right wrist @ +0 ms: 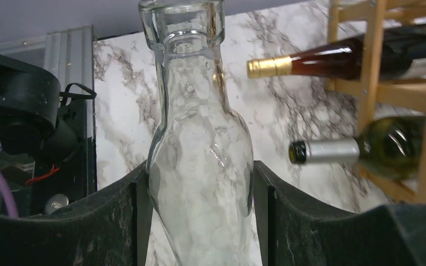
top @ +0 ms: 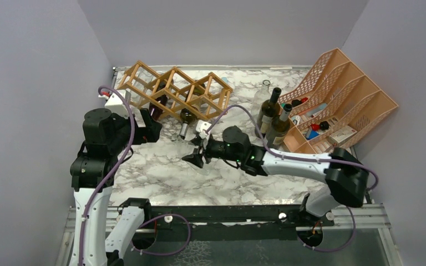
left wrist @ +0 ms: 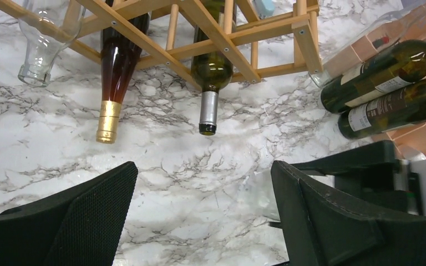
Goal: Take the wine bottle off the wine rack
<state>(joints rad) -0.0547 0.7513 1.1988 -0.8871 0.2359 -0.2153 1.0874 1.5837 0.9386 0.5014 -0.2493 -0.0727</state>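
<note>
The light wooden wine rack [top: 173, 91] lies at the back left. In the left wrist view it [left wrist: 222, 39] holds a clear bottle [left wrist: 43, 39], a red-brown bottle with a gold cap [left wrist: 116, 66] and a green bottle with a silver cap [left wrist: 211, 75]. My right gripper [right wrist: 199, 213] is shut on the body of another clear glass bottle [right wrist: 199, 138], off the rack and over the table in front of it [top: 193, 157]. My left gripper [left wrist: 205, 210] is open and empty, just in front of the rack's left part [top: 153, 125].
Two dark green bottles [top: 267, 111] [top: 279, 126] stand at the right, beside the peach mesh file organizer [top: 346, 100] that holds small items. The left arm [right wrist: 22, 111] shows at the left of the right wrist view. Grey walls enclose the marble table [top: 161, 172].
</note>
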